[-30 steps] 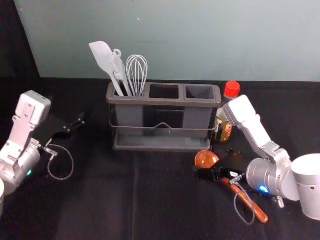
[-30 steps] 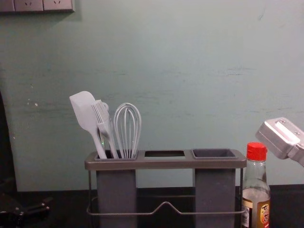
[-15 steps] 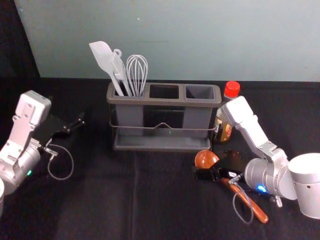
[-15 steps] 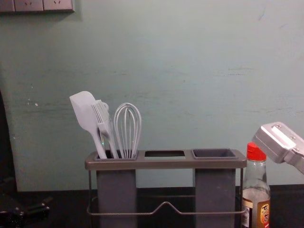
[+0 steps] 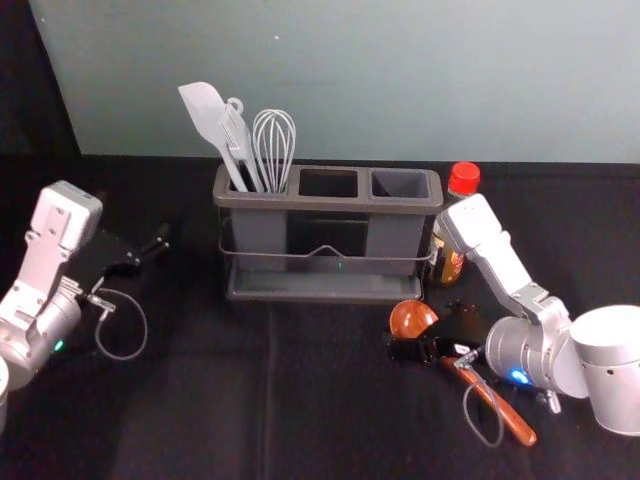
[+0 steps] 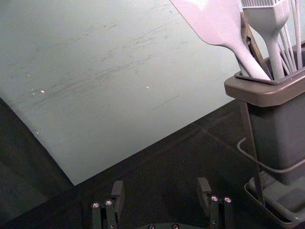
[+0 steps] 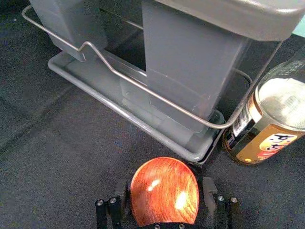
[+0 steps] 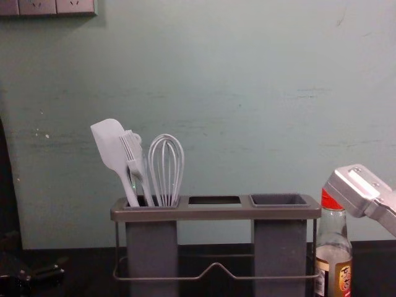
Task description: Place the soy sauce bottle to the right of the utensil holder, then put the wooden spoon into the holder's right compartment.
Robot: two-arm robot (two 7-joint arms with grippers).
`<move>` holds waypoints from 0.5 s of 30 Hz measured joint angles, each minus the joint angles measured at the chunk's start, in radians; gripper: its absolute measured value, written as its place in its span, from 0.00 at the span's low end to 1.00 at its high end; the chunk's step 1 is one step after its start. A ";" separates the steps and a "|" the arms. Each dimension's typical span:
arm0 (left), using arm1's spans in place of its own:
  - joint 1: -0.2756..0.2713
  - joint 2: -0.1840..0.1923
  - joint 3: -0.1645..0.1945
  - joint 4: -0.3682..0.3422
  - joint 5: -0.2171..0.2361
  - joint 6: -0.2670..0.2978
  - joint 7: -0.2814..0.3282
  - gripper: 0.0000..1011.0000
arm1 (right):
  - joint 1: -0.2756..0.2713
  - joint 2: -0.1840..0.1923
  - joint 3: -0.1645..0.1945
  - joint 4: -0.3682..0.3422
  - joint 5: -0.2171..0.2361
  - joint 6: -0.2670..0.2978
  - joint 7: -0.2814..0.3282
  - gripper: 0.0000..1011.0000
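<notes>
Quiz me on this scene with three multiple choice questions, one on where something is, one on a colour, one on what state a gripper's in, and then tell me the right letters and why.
1. Where is the soy sauce bottle?
A) left of the utensil holder
B) in front of it
C) right of it

2. What colour is the bottle's cap?
A) red
B) green
C) white

3. How is the left gripper?
A) shut on the whisk
B) open, holding nothing
C) shut on the bottle

1: C, the head and chest views show the bottle by the holder's right end.
2: A, the head view shows a bright red cap.
3: B, the left wrist view shows its fingers apart with nothing between them.
</notes>
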 joint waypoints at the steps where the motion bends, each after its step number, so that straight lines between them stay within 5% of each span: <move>1: 0.000 0.000 0.000 0.000 0.000 0.000 0.000 0.99 | 0.001 -0.001 0.000 0.003 -0.002 -0.001 0.001 0.99; 15: 0.000 0.000 0.000 0.000 0.000 0.000 0.000 0.99 | 0.006 -0.008 0.002 0.013 -0.013 -0.008 0.010 0.99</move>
